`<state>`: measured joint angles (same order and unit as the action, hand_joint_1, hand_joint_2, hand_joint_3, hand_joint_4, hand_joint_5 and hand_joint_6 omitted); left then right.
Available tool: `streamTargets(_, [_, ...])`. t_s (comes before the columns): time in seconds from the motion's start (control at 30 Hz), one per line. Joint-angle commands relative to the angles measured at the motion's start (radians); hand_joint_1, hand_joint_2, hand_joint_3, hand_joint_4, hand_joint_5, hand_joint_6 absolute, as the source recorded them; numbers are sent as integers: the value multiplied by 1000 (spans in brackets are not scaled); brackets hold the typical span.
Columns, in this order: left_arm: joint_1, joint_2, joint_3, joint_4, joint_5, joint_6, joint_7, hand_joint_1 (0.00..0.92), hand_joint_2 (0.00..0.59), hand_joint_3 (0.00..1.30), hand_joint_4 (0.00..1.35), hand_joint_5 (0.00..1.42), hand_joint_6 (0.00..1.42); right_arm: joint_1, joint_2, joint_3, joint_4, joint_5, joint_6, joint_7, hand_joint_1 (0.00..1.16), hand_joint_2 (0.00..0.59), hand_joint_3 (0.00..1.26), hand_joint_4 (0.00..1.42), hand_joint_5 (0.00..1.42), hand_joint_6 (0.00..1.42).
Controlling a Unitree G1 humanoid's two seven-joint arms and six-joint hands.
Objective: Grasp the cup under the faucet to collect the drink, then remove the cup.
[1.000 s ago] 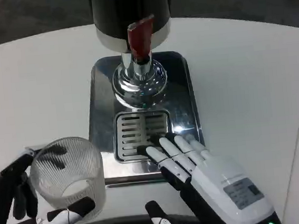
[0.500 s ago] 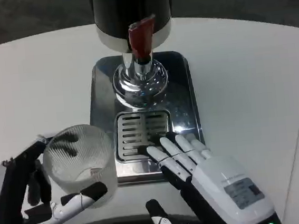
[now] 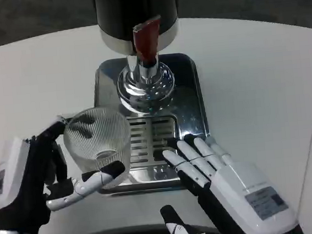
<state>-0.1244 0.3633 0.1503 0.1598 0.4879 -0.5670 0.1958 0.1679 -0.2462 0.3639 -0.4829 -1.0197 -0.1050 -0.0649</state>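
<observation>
Since the earlier frame your left hand [image 3: 32, 184] has carried the cup [image 3: 99, 147] up and rightward, from off the tray's [image 3: 190, 100] near left corner to above its left edge, beside the grille [image 3: 150, 142]. Your right hand [image 3: 231, 179] has barely shifted.

You have the cup grasped, but it sits left of the faucet [image 3: 146, 84], not yet under it. By my reading, positioning, filling and removal all remain. The cup looks empty.

Your left fingers [image 3: 98, 178] wrap around the cup, one across its near side, gripping it. Your right fingers [image 3: 190, 158] are stretched out flat and slightly spread, holding nothing, their tips overlapping the tray's near edge in view; contact is unclear.
</observation>
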Motion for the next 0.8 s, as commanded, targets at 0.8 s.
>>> streamTargets(0.8, [-424, 5, -287, 500, 174, -16, 308, 595, 100, 987, 1080, 1224, 1337, 232, 2, -78, -195, 7, 6, 41, 378, 516, 156, 63, 33, 2])
